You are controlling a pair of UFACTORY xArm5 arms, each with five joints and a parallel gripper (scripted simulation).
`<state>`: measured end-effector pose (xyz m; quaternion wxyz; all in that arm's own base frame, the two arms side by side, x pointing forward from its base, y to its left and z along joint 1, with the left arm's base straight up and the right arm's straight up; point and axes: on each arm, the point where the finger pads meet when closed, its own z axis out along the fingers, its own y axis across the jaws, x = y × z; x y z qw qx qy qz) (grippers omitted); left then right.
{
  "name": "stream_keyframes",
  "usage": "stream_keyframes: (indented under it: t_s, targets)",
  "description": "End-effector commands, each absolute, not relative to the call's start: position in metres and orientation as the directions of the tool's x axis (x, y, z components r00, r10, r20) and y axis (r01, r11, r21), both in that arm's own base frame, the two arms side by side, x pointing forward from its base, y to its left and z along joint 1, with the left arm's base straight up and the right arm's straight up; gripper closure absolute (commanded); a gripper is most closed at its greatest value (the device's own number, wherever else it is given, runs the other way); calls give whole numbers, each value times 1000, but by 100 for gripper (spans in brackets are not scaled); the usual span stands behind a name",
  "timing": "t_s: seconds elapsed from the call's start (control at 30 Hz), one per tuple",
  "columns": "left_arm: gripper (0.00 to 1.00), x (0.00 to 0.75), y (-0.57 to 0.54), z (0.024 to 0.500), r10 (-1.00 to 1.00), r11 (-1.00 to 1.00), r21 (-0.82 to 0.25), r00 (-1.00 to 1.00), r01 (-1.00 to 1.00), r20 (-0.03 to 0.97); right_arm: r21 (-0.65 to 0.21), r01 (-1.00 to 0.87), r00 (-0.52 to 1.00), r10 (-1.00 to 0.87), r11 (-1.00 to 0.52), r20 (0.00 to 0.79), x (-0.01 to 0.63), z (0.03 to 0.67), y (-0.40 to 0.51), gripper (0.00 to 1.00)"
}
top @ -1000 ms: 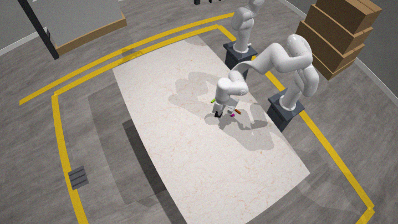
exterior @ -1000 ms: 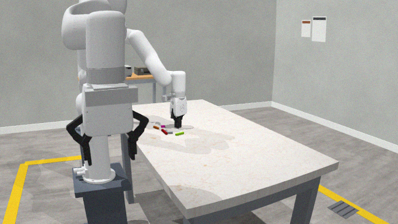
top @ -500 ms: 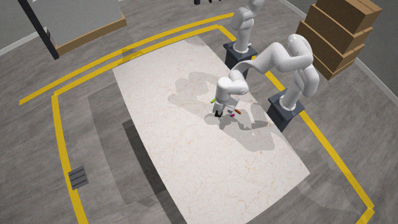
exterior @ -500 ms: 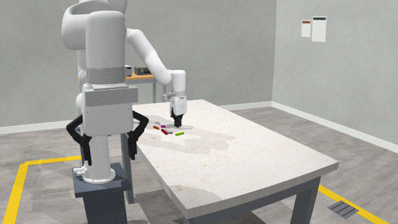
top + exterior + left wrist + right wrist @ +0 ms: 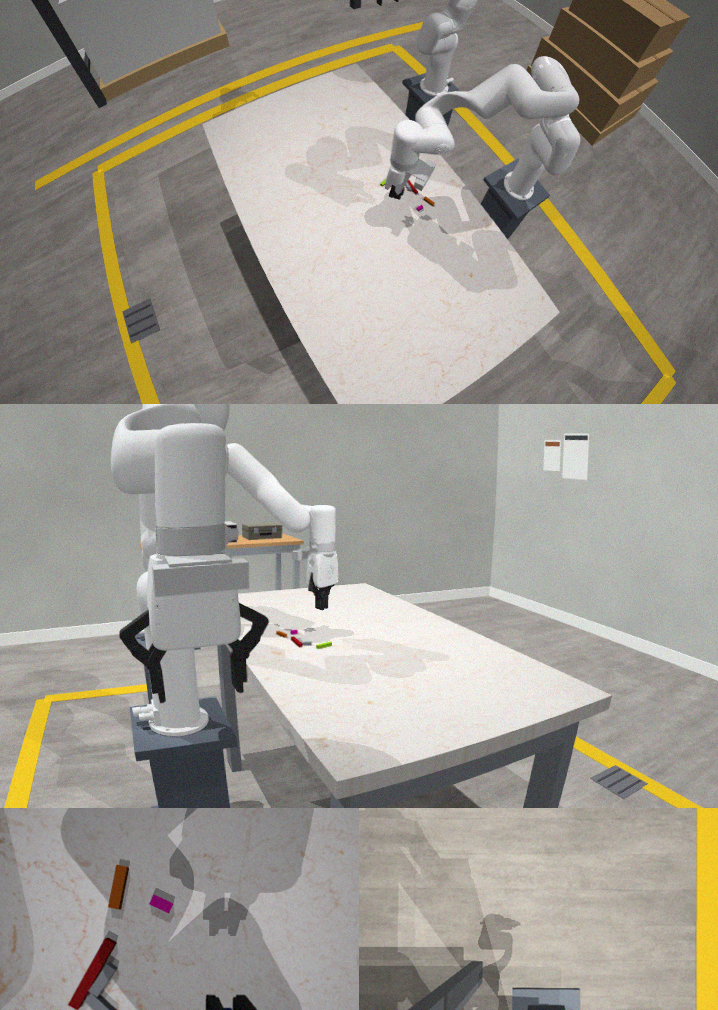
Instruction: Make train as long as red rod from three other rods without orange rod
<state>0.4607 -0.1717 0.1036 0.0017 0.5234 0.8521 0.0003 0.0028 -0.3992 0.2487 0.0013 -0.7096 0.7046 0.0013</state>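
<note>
The left gripper [image 5: 396,193] [image 5: 321,607] [image 5: 227,1003] is raised above the bench [image 5: 351,281] [image 5: 426,700], clenched on a small blue rod [image 5: 227,1008] only just visible between its fingertips, while the right gripper [image 5: 199,696] is spread wide beyond the bench's edge. The red rod [image 5: 412,186] [image 5: 296,641] [image 5: 92,973] lies flat with two grey rods close by, one alongside and one angled, and the magenta rod [image 5: 419,207] [image 5: 294,632] [image 5: 161,904], orange rod [image 5: 429,200] [image 5: 281,634] [image 5: 118,886] and lime rod [image 5: 383,182] [image 5: 324,645] lie apart.
</note>
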Motion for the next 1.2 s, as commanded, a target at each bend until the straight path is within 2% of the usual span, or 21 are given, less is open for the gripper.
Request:
stream_keyframes:
  t_s: [0.0,0.37,1.17]
  targets:
    - [94,461,-172,126,892,452,3,-452,892,-3,0,-1000,7,-1000,-7,0,3,250,-400,0]
    - [94,461,-173,126,894,449,3,-449,894,-3,0,-1000,7,-1000,-7,0,3,250,-400,0]
    - [94,437,-357,129,997,73,3,-73,997,-3,0,-1000,7,-1000,-7,0,3,250,-400,0]
